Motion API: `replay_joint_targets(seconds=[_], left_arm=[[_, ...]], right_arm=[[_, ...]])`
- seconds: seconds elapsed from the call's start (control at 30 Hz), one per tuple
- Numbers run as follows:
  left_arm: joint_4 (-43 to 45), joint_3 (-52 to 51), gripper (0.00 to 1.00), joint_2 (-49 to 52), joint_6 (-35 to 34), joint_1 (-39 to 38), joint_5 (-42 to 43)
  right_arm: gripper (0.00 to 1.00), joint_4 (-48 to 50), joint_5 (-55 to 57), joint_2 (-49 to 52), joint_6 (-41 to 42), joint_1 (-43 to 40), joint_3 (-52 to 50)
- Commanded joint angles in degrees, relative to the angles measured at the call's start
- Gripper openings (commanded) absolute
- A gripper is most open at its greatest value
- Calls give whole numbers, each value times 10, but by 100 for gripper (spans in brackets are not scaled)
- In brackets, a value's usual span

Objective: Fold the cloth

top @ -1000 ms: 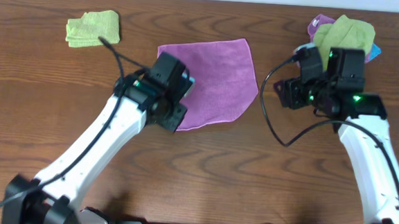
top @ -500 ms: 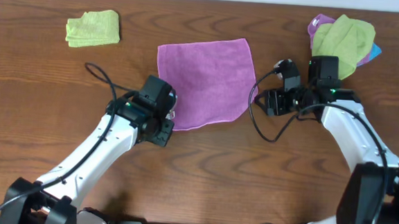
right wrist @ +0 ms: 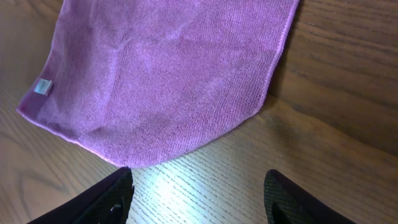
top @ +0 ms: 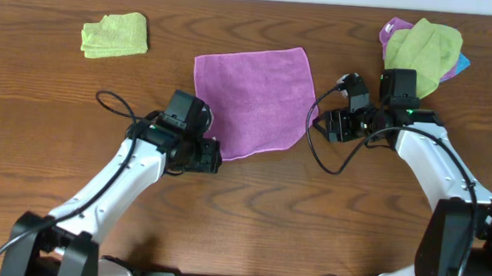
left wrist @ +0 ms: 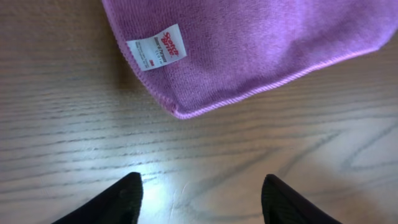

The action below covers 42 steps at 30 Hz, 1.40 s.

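The table (top: pixel 250 207) is brown wood with long, wavy grain, and it shines a little under the wrist cameras. Two white arms with black joints and looping black cables reach in from the near edge.

The cloth (top: pixel 253 96) lies spread flat between them, in the middle of the table toward its far side. It is a purple-magenta, roughly square sheet with a fine fuzzy nap, a stitched hem and rounded near corners. Its near edge bows outward.

At the far right corner sits a loose heap. A crumpled lime-green cloth (top: pixel 423 44) lies on top, a purple one (top: pixel 395 29) shows at its left, and a blue edge (top: pixel 463 63) shows at its right. A second lime-green cloth (top: pixel 115 34) lies folded into a small pad at the far left, well apart from everything else.

The left gripper (left wrist: pixel 202 199) sits just short of the cloth's near-left corner. Its dark, blunt fingertips are spread wide over bare wood and hold nothing. The right gripper (right wrist: pixel 199 196) sits off the near-right corner, its jaws equally wide and empty, clear of the hem.

A small white rectangular tag (left wrist: pixel 157 48) with red print is sewn in at the near-left corner.
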Motion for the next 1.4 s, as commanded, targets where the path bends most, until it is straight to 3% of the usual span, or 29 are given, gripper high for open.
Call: replay_joint_targets(seconds=[0.0,0.93,1.23,1.37], left_arm=[[10,-2,61,38,-33,4,12],[99,-2,50,134,-49,24,-19],[110,-1,7,137,-48,24,2],[108,2,6,137,-48,24,14]], right_arm=[[68,1,-11,-1,8,-10,-1],[68,0,-11,-1,8,-24,-1],[66,-3,-10,-1,8,-24,-1],[66,2,-8,8,8,-24,-1]])
